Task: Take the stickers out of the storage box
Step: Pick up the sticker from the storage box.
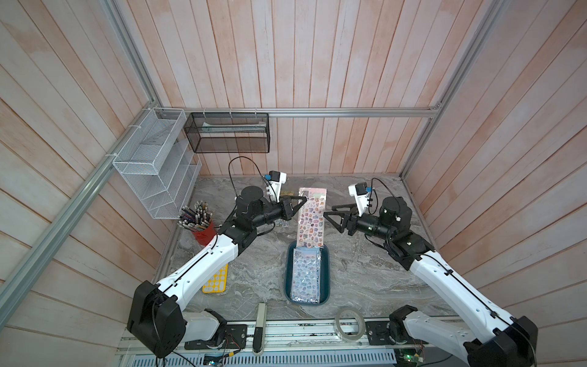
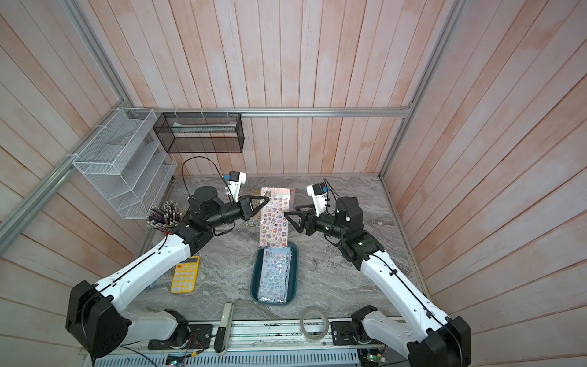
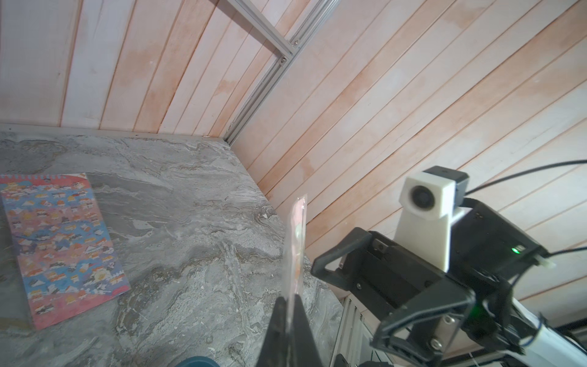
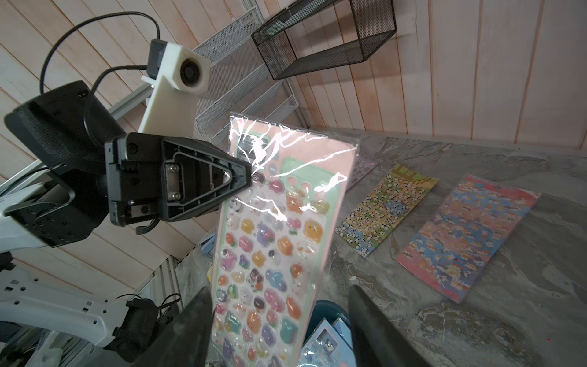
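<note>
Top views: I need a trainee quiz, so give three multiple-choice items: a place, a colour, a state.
1. The red pen cup stands: A in the white rack; B beside the left arm; C in the black basket.
2. The storage box is: A dark teal; B white; C red.
3. By the lifted sheet, the right pincer is: A shut on it; B open; C out of view.
Answers: B, it stands by that arm; A, its rim shows teal; B, its jaws stand wide apart.

The white-and-black left arm [image 1: 203, 263] is reaching inward, its black triangular-fingered left gripper [image 1: 304, 199] pinching shut on a pink sleeved sticker sheet [image 1: 311, 222]. The matching right arm [image 1: 444, 273] is facing it, its right gripper [image 1: 328, 212] holding its jaws apart.
</note>
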Available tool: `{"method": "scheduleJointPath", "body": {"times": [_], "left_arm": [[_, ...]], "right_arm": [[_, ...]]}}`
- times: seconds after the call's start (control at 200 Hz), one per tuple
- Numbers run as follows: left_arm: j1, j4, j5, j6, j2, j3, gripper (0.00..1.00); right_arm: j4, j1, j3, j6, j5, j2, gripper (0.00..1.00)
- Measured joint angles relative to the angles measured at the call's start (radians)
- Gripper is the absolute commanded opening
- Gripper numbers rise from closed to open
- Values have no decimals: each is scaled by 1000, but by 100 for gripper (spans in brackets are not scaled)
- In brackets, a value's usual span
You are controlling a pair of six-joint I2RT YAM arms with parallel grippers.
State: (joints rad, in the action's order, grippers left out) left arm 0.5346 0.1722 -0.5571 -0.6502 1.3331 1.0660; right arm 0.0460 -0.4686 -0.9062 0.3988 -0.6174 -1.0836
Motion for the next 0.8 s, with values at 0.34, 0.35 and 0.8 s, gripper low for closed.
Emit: {"method": "scheduleJointPath", "body": {"times": [0.34,0.35,0.8], "left_arm": [[-20,76,-71,-45,2,0,0],[-22,79,-71,-49,2,0,0],[-72,170,-74,-128,-26,-115,76]], "right_arm": [[95,11,0,40,-156,-98,38],[101,11,0,40,-160,-98,35],[171,23,-15,94,-256,-190,0]]}}
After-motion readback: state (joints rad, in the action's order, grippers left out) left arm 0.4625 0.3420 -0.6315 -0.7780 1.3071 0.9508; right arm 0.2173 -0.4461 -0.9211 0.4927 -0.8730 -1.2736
